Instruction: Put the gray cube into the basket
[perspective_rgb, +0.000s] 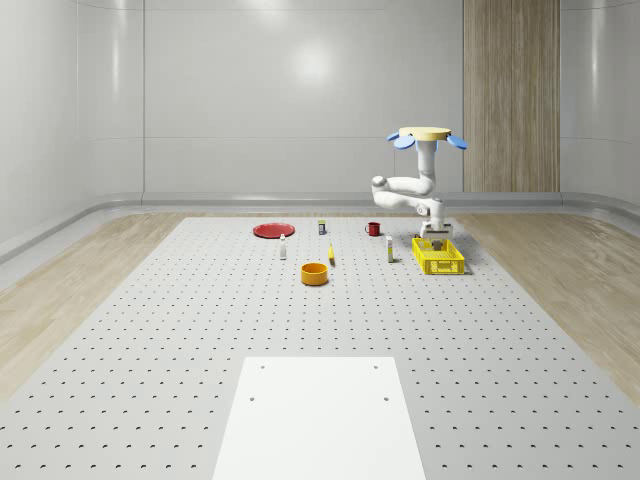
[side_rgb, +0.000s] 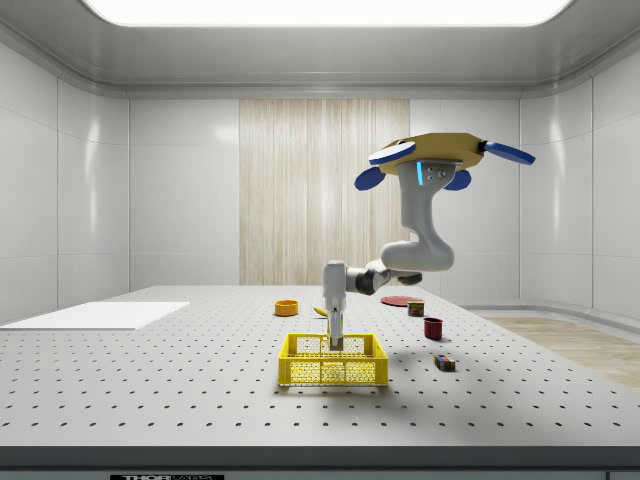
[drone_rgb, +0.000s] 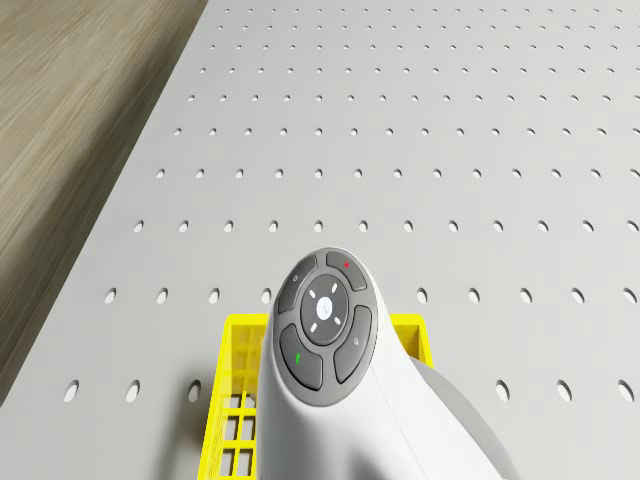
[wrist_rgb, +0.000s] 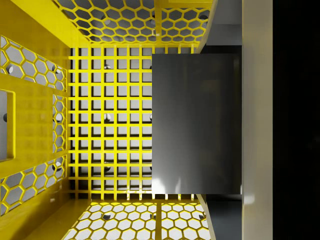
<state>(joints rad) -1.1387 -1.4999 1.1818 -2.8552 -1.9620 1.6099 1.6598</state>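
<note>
One readable brand; the strip of marks at the bottom edge of the side view reads "THORLABS".

Drone (side_rgb: 440, 160) hovers above the perforated table (perspective_rgb: 180, 330), over the ground just beside the yellow basket (side_rgb: 333, 361), with blue rotor pads and a tan top plate. Arm (side_rgb: 415, 250) hangs from it, bends toward the side view's left, then drops straight down. Gripper (side_rgb: 337, 343) sits inside the basket, below rim level.

Wrist view adds what the others lack: the gray cube (wrist_rgb: 196, 124) up close over the basket's grid floor (wrist_rgb: 110, 125), honeycomb walls on both sides. Cube looks pinched in the gripper, dark finger (wrist_rgb: 222, 42) touching one edge, but whether it rests on the floor or hangs just above, cannot tell.

Drone view shows the wrist's button pad (drone_rgb: 325, 325), with one green and one red mark, covering the basket's middle.

Whole-scene view gives the layout: basket at the table's right part, red mug (perspective_rgb: 373, 229) and small bottle (perspective_rgb: 390, 254) near it, orange bowl (perspective_rgb: 314, 273), second bottle (perspective_rgb: 283, 249), red plate (perspective_rgb: 273, 230) further left, white mat (perspective_rgb: 320, 420) at the near edge. Side view adds a small dark multicoloured block (side_rgb: 445, 363) on the table to the basket's right, well apart from the rest.
</note>
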